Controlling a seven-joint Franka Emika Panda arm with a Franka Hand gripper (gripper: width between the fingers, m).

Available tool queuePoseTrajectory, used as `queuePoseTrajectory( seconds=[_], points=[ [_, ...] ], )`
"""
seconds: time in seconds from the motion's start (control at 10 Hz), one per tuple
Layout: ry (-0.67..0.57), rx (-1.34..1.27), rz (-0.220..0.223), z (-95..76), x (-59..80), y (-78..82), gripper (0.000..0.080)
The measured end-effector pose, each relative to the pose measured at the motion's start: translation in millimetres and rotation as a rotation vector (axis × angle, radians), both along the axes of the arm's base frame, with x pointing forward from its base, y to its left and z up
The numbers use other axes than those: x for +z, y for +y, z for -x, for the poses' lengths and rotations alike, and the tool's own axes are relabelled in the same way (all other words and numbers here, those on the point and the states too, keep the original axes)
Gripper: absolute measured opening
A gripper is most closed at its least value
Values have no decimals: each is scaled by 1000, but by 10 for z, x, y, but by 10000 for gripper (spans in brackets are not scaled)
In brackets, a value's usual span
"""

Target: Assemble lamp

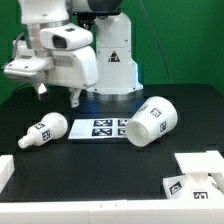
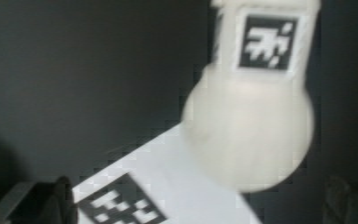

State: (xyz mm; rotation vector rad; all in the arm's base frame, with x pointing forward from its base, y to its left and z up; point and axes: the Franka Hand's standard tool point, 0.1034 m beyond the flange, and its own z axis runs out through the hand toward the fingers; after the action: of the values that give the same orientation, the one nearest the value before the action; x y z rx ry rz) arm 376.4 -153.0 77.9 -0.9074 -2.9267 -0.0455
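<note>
The white bulb (image 1: 42, 131) lies on its side on the black table at the exterior view's left, with a tag on its neck. It shows right of the middle in the wrist view (image 2: 247, 105), blurred. The large cone shade (image 1: 150, 120) lies on its side at the exterior view's right. The low square base (image 1: 200, 178) sits at the front right. My gripper (image 1: 58, 95) hangs above the table, over the bulb and the near end of the marker board. It is open and empty. Its dark fingertips (image 2: 25, 203) show at the edge of the wrist view, apart from the bulb.
The marker board (image 1: 97, 128) lies flat between the bulb and the shade; one corner of it shows in the wrist view (image 2: 158, 175). A white ledge (image 1: 60, 190) runs along the table's front. The arm's base (image 1: 112, 60) stands at the back.
</note>
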Motion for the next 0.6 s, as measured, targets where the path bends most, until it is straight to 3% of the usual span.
queuePoseTrajectory(
  seconds=[0.2, 0.6],
  points=[
    [25, -5, 1, 57, -116, -111, 699],
    [99, -56, 11, 149, -423, -69, 699]
  ],
)
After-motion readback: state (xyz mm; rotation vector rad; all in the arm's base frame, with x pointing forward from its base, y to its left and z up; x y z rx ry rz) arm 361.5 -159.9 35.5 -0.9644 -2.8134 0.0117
